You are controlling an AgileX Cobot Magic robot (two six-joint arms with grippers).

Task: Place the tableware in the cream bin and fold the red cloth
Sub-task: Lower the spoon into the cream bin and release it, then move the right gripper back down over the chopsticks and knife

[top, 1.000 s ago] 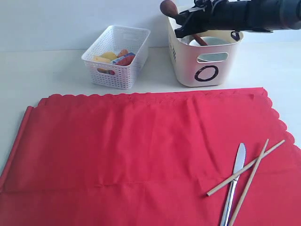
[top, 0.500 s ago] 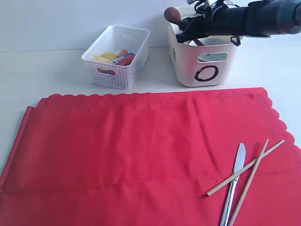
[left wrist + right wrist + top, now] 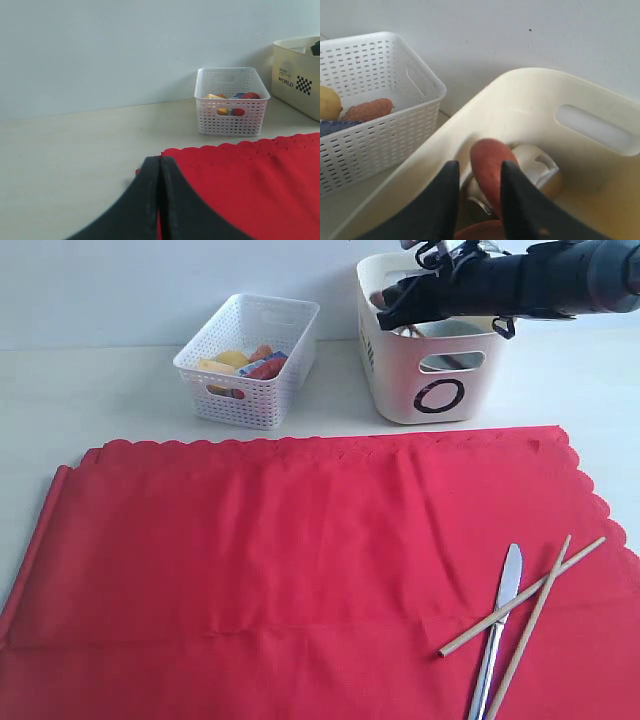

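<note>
My right gripper (image 3: 388, 295) hangs over the cream bin (image 3: 435, 395), open. The brown spoon (image 3: 490, 167) lies between its spread fingers, down inside the bin (image 3: 535, 100), beside a pale bowl (image 3: 535, 162). On the right part of the red cloth (image 3: 280, 560) a silver knife (image 3: 503, 610) lies under two crossed wooden chopsticks (image 3: 530, 595). In the left wrist view my left gripper (image 3: 160, 162) is shut and empty, low over the cloth's near-left corner (image 3: 260, 180). It does not show in the exterior view.
A white perforated basket (image 3: 250, 360) with a lemon and other food stands left of the cream bin, also seen in the left wrist view as the basket (image 3: 230, 100). The cloth's left edge is rolled over. A pale wall runs behind both bins.
The right gripper has come down from above the bin with the spoon. The spoon's brown end, raised over the rim before, has sunk inside the bin. The left arm has not moved.
</note>
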